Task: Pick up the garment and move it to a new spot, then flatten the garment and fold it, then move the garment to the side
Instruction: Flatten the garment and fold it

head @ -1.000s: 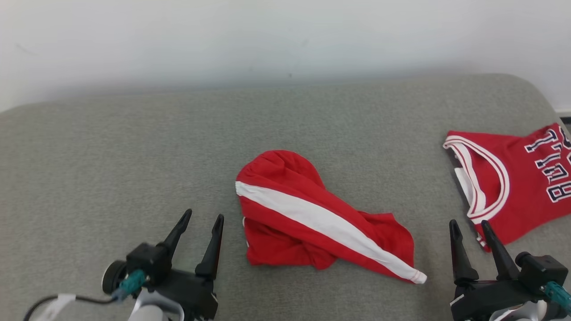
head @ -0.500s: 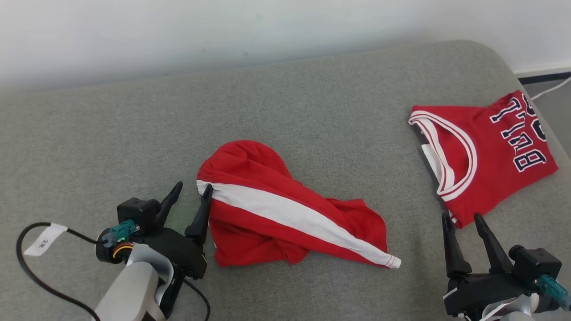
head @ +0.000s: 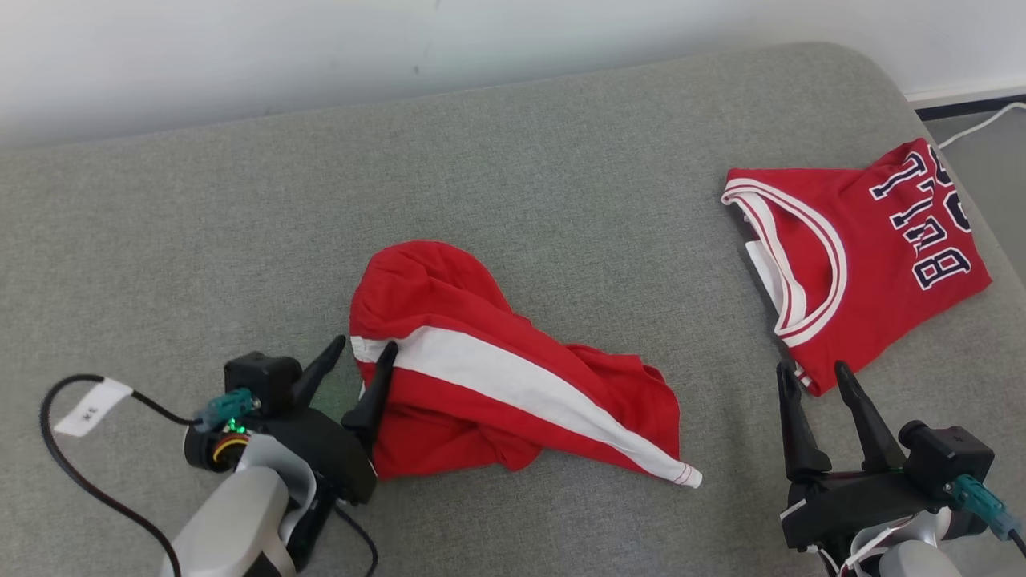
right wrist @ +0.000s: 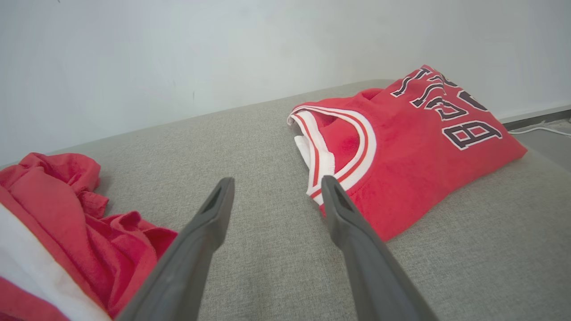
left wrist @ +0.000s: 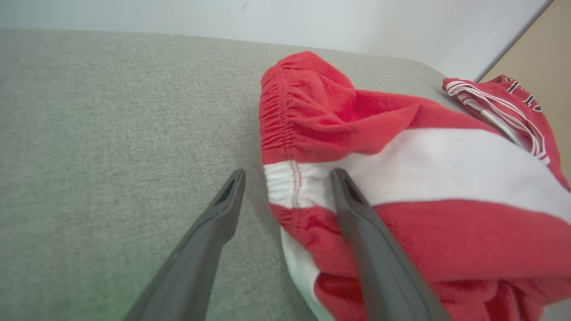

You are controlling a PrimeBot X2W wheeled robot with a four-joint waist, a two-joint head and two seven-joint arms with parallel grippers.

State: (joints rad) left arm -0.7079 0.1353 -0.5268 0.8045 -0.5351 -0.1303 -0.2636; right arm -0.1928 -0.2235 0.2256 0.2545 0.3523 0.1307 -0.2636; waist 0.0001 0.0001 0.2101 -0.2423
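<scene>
Cushion before you is grey woven fabric against a white wall. Red shorts lie crumpled at its middle; your left gripper straddles their waistband edge, jaws parted. Your right gripper, also spread, sits beside the jersey near the right edge.

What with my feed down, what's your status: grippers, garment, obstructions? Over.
Left gripper open, straddling waistband edge of shorts. Right gripper open, empty, near jersey. Shorts crumpled on couch, unlifted. Jersey apart, not obstructing.
</scene>
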